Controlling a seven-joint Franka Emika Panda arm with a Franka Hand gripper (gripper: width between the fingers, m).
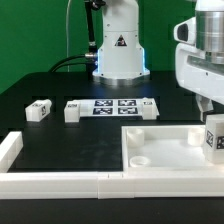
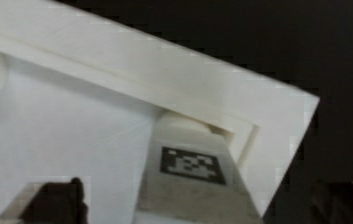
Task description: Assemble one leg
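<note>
Leg (image 1: 213, 137) upright at the corner of the slab
We see it standing in the corner of the white slab (image 1: 160, 150) at the exterior view's right, with the gripper (image 1: 205, 103) right above it, jaws spread wide on either side and clear of it.

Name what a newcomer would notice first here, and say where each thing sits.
The big white slab at the front, on the exterior view's right, catches the eye first, with a tagged leg upright at one corner below the open claw. Farther back, a small block and a second block lie on the exterior view's left of the marker board.
</note>
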